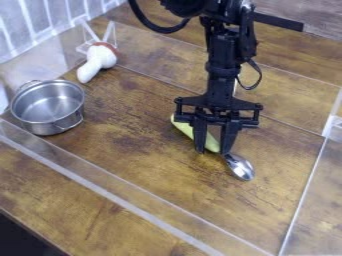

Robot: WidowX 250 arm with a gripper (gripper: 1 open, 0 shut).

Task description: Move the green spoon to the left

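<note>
The green spoon (239, 168) lies on the wooden table right of centre. Its silver bowl points toward the front right, and its yellow-green handle (183, 126) runs back to the left. My gripper (213, 143) points straight down over the handle. Its two black fingers (199, 136) stand on either side of the handle, drawn in against it. They hide the middle of the handle. The spoon still rests on the table.
A round steel bowl (47, 103) sits at the left. A white object (91, 66) lies at the back left. Low clear plastic walls run along the front (134, 210) and the right side (325, 150) of the work area.
</note>
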